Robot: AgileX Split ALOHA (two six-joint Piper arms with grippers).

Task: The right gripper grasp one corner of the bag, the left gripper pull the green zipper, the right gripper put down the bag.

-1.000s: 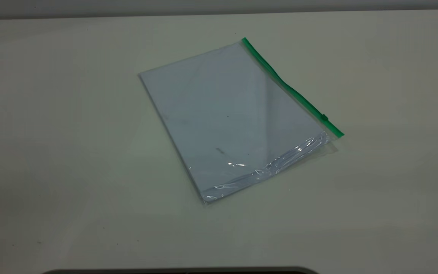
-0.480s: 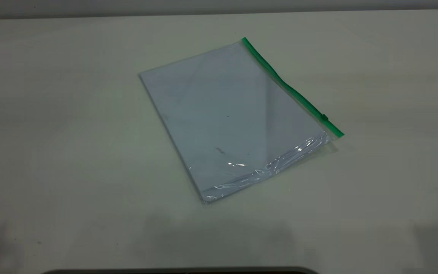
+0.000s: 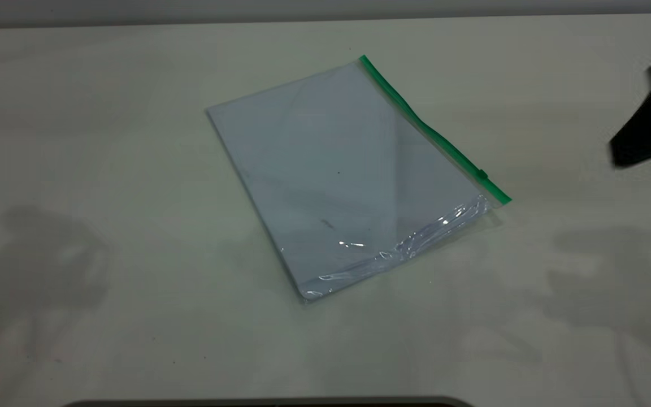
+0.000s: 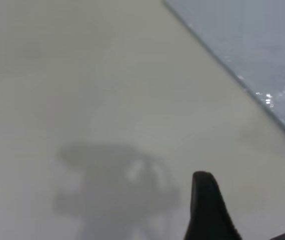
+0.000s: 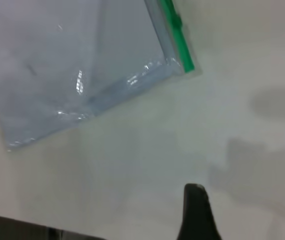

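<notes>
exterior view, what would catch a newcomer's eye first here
The bag, a clear pouch with white paper inside, lies flat and askew mid-table, the green zipper bright along its right edge with the slider near the near end. A dark blurred arm intrudes at the right edge, and arm shadows fall on the table on both sides.

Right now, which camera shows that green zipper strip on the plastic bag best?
The exterior view: the green zipper shows end to end along the bag. The right wrist view catches only one end of it; the left wrist view shows none.
</notes>
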